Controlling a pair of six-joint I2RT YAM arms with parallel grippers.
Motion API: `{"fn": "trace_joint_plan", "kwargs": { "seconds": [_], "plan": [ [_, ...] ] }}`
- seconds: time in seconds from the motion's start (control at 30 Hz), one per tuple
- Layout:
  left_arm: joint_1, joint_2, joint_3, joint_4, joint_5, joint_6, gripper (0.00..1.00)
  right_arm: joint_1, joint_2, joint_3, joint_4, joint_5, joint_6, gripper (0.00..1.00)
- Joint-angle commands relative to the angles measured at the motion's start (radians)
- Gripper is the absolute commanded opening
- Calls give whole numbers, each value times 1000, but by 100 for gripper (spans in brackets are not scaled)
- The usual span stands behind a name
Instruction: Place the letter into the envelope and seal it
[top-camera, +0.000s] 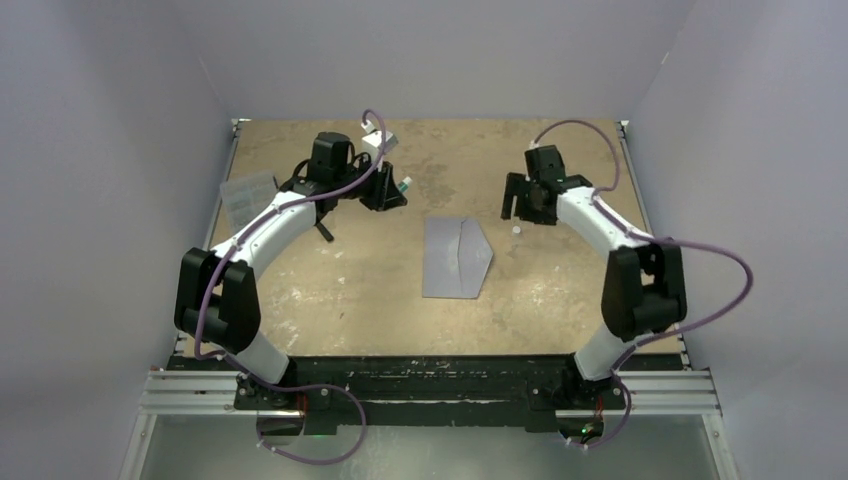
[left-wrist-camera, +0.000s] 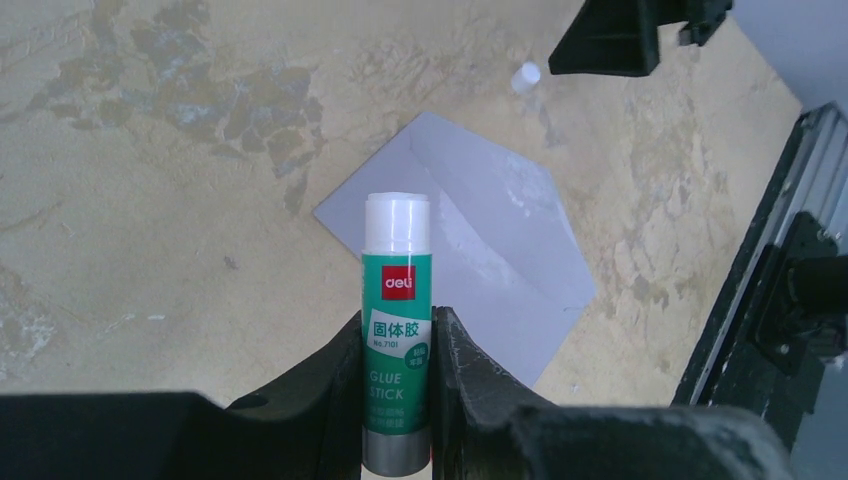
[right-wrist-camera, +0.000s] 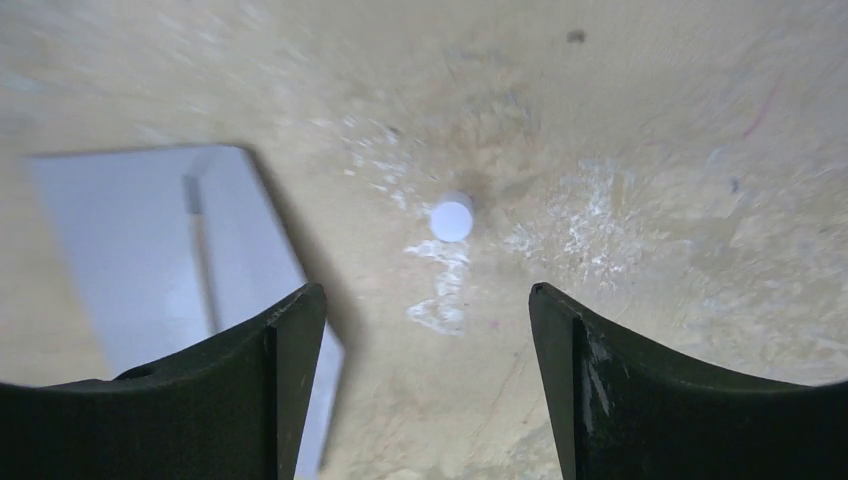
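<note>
The grey-blue envelope (top-camera: 455, 258) lies flat mid-table, its pointed flap spread open toward the right; it also shows in the left wrist view (left-wrist-camera: 480, 250) and the right wrist view (right-wrist-camera: 130, 250). The letter is hidden from every view. My left gripper (top-camera: 393, 192) hovers above the table left of the envelope, shut on a green glue stick (left-wrist-camera: 397, 330) whose white end points away from the envelope. My right gripper (right-wrist-camera: 427, 290) is open with nothing between its fingers, above a small white cap (right-wrist-camera: 452, 217) that sits on the table right of the envelope.
A clear ribbed plastic box (top-camera: 248, 197) sits at the table's left edge behind the left arm. The white cap (top-camera: 516, 230) lies between the envelope and the right gripper (top-camera: 522, 203). Grey walls enclose the table on three sides.
</note>
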Motion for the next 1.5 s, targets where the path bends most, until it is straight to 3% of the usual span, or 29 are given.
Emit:
{"fn": "trace_joint_plan", "kwargs": {
  "seconds": [0.0,0.1,0.17,0.23,0.37,0.53,0.63,0.8,0.93,1.03,1.1,1.2,1.3,1.47],
  "plan": [
    [-1,-57,2,214,5,-201,0,-6,-204,86,21,-53,70,78],
    [-22,-70,-39,422,-1,-359,0,-1,-324,41,220,-256,81,77],
    [-55,-71,-31,465,-21,-398,0,5,-390,-45,426,-495,175,78],
    [-88,-71,-27,504,-35,-437,0,39,-433,-124,690,-642,318,78],
    [-134,-73,-23,569,-28,-500,0,141,-460,-170,1007,-606,517,81],
    [-153,-99,-85,719,-38,-595,0,193,-424,-79,891,-441,543,82],
    [-159,-104,-123,831,-24,-657,0,202,-404,-51,834,-429,546,82],
    [-167,-94,-124,894,32,-690,0,205,-369,-63,924,-523,573,69],
    [-167,-92,-108,883,58,-683,0,205,-340,-15,900,-537,526,61],
    [-167,-78,-90,892,101,-696,0,206,-324,9,878,-548,498,47],
    [-167,-74,-81,886,112,-703,1,205,-320,10,887,-571,492,32],
    [-166,-70,-62,843,132,-701,13,206,-314,17,897,-617,446,13],
    [-166,-57,-26,779,190,-687,33,206,-307,40,843,-672,342,9],
    [-166,-34,-5,724,258,-696,46,202,-281,102,679,-823,141,9]
  ]
}}
